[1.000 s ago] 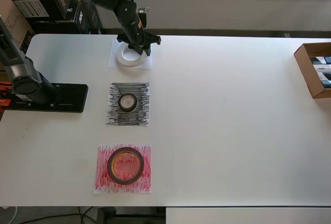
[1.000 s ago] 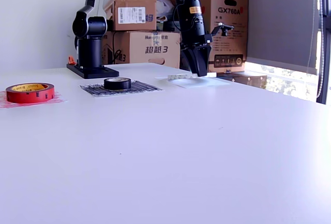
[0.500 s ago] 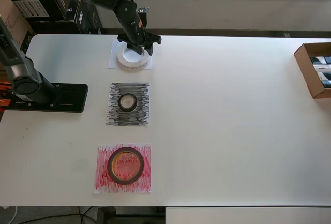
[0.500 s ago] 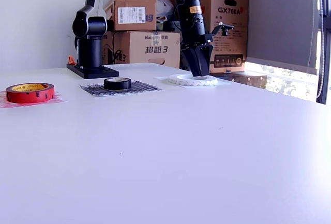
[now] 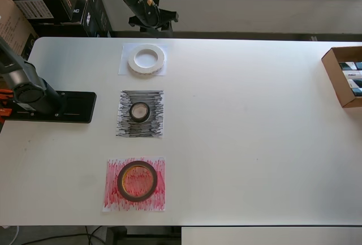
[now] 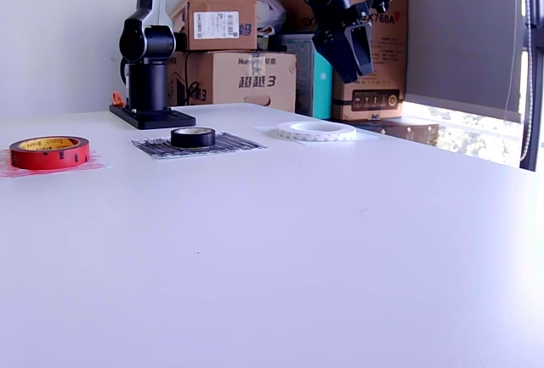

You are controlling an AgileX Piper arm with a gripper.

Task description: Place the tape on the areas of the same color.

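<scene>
White tape (image 5: pixel 146 59) flat on white sheet (image 5: pixel 125 67) | tool (image 6: pixel 357 52) above, clear | tool empty, jaws parted

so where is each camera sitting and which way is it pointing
Overhead view: above the table, looking straight down on white tape, black tape and red tape, each on its matching sheet; arm base and gripper show.
Exterior view: low at the table's edge, looking across at boxes; red tape nearest, gripper raised above the white tape.
Shared: all three tapes, base, gripper.

Three tape rolls (image 5: pixel 146 59) on separate sheets (image 5: pixel 125 65)
</scene>
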